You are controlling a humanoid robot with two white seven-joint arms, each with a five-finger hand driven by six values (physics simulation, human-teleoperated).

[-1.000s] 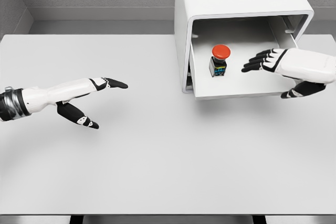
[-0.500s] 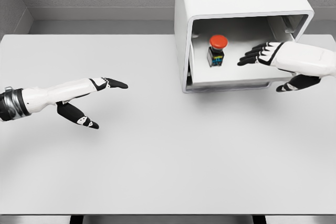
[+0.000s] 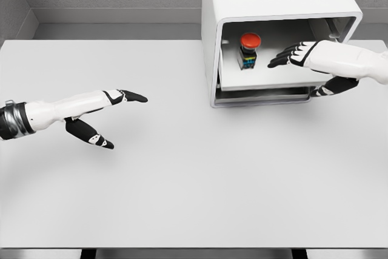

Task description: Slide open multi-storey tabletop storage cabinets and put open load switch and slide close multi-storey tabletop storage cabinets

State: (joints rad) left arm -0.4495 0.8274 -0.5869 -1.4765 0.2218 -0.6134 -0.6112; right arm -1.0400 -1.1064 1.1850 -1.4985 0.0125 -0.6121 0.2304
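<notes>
Now my right robot hand (image 3: 303, 59) sits on the drawer (image 3: 273, 76) edge, fingers extended, gripping nothing, placed to push it shut. Switch (image 3: 249, 50) stands inside, left of the fingers. Left robot hand (image 3: 100, 113) rests open over the desk (image 3: 182, 180).
</notes>
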